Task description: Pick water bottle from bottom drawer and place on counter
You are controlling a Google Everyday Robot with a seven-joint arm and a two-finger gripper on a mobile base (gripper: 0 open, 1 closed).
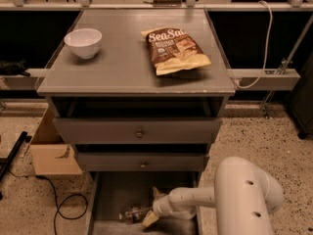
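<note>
Smooth end effector [151,211] in matt bottom drawer [121,194]

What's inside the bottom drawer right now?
The water bottle lies on the floor of the bottom drawer, with the hand at its right end. The arm covers the floor to the right, and the middle drawer overhangs the back.

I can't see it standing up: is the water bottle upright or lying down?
Lying down: the water bottle rests on its side on the bottom drawer floor, with the gripper right beside it.
</note>
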